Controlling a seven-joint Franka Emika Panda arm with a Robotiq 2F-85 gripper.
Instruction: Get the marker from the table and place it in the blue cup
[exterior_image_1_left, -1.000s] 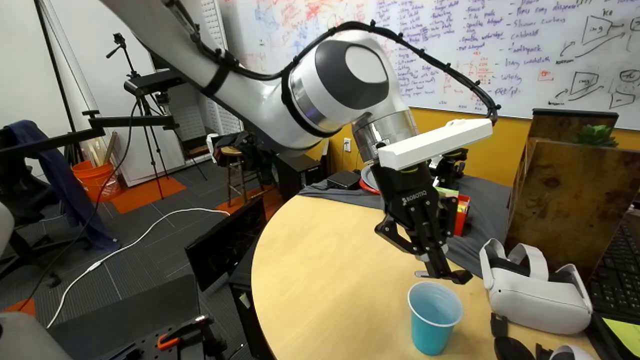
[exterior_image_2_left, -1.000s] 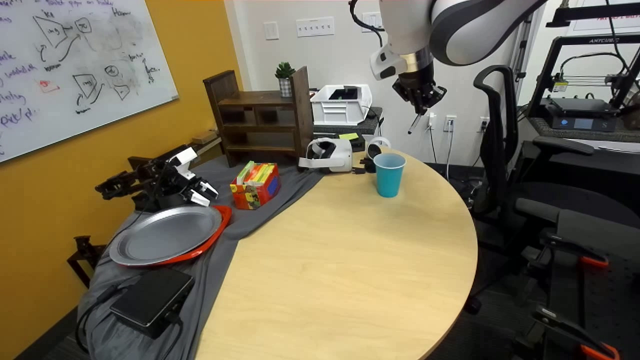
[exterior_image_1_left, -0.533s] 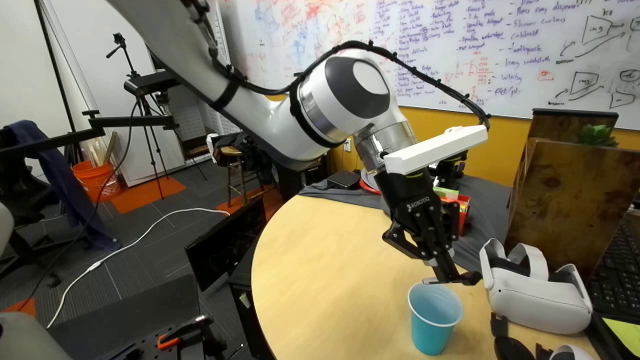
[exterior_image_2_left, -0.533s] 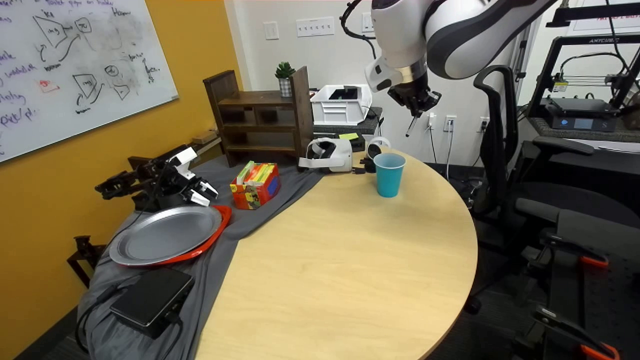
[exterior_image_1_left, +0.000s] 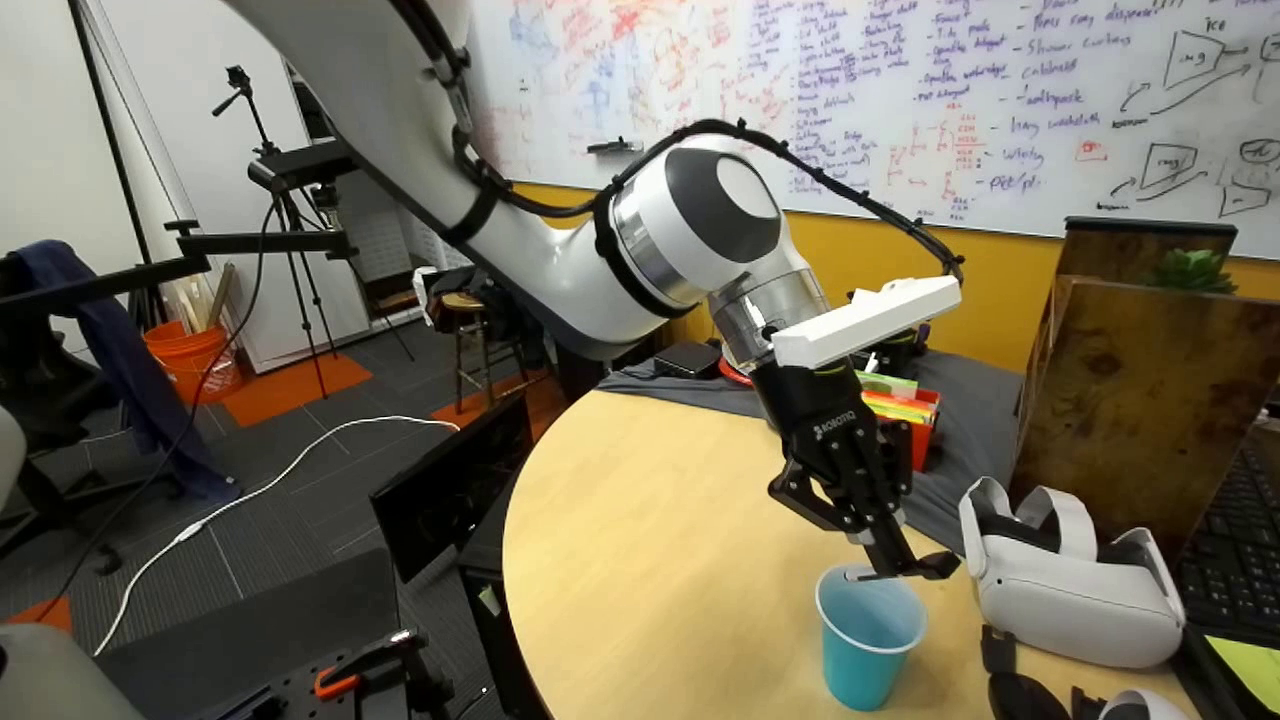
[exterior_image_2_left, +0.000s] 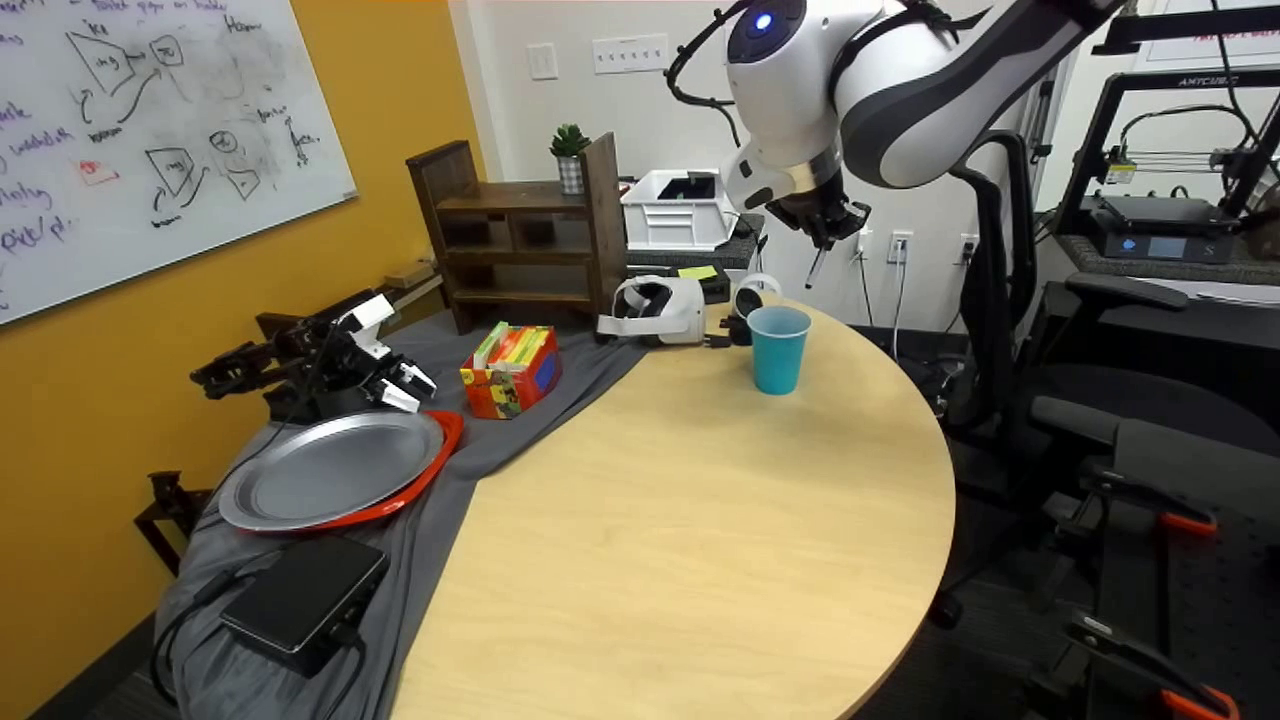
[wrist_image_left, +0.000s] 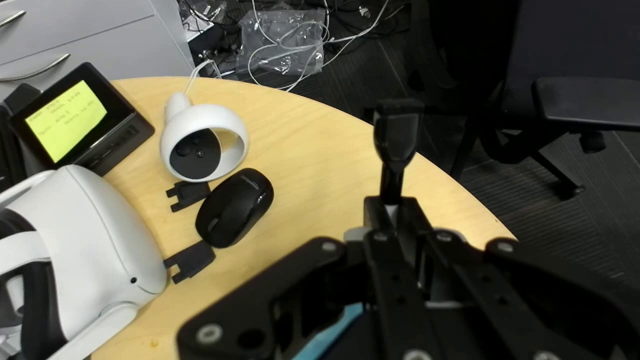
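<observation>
My gripper (exterior_image_1_left: 890, 558) is shut on the marker (exterior_image_1_left: 937, 566), a thin stick with a dark end. In an exterior view the marker (exterior_image_2_left: 816, 267) sticks down from the gripper (exterior_image_2_left: 825, 235). In the wrist view the marker's dark end (wrist_image_left: 395, 135) points away beyond the closed fingertips (wrist_image_left: 392, 212). The blue cup (exterior_image_1_left: 868, 640) stands upright on the round tan table (exterior_image_1_left: 640, 560); it also shows in an exterior view (exterior_image_2_left: 779, 355). The fingertips are above the cup and overlap its far rim in an exterior view. A light-blue strip (wrist_image_left: 330, 332) shows behind the gripper links.
A white headset (exterior_image_1_left: 1075, 595) lies beside the cup, with a black mouse (wrist_image_left: 235, 207) and a white controller (wrist_image_left: 205, 142) near it. A wooden shelf (exterior_image_2_left: 520, 240) and a red box (exterior_image_2_left: 510, 370) stand at the table's back on grey cloth.
The gripper has come down with the marker in it. In an exterior view the marker now overlaps the cup's far rim. The cup has not moved.
</observation>
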